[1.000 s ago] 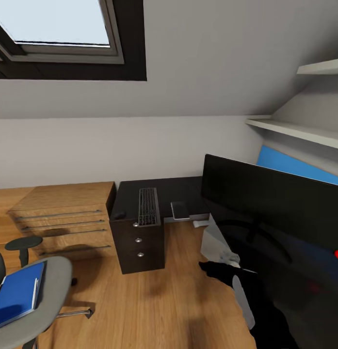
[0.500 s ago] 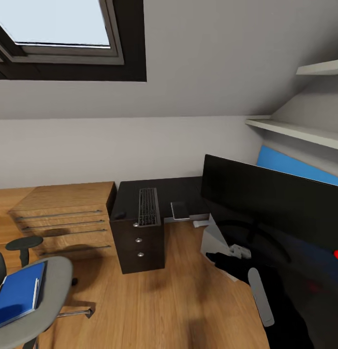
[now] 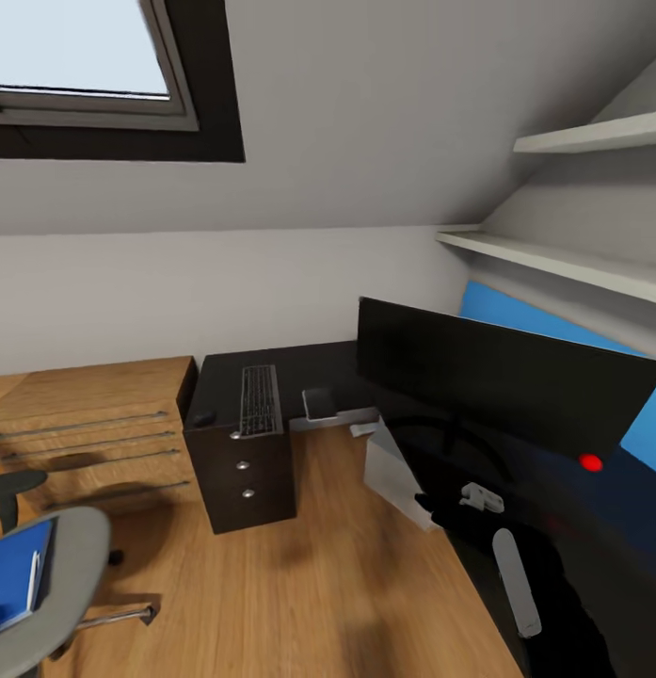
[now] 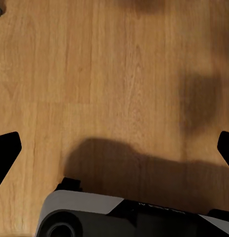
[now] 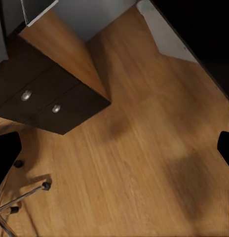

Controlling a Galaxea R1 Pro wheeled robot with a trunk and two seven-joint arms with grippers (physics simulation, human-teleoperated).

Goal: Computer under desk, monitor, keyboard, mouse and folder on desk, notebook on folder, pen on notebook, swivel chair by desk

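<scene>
The wide black monitor (image 3: 497, 381) stands on the black desk (image 3: 299, 369) at the right. Further left on the desktop lie the keyboard (image 3: 260, 400), the small black mouse (image 3: 204, 419) and a thin grey notebook (image 3: 320, 403). Under the desk sits the light grey computer (image 3: 392, 466). At the lower left, the swivel chair (image 3: 69, 574) carries the blue folder (image 3: 12, 589) on its seat. The pen is out of view. My right arm (image 3: 514, 582) reaches along the desk's edge. Above bare wood floor, the left gripper (image 4: 114, 148) and the right gripper (image 5: 114, 148) are both open and hold nothing.
A low wooden chest of drawers stands left of the desk's black drawers (image 3: 245, 476) (image 5: 43, 101). The chair's chrome base (image 5: 23, 197) is near the right gripper. White wall shelves (image 3: 553, 259) hang above the monitor. Open wood floor (image 3: 318, 584) lies between chair and desk.
The whole picture has shifted left, so the camera has turned right. My right arm has drawn back toward the lower right along the desk edge.
</scene>
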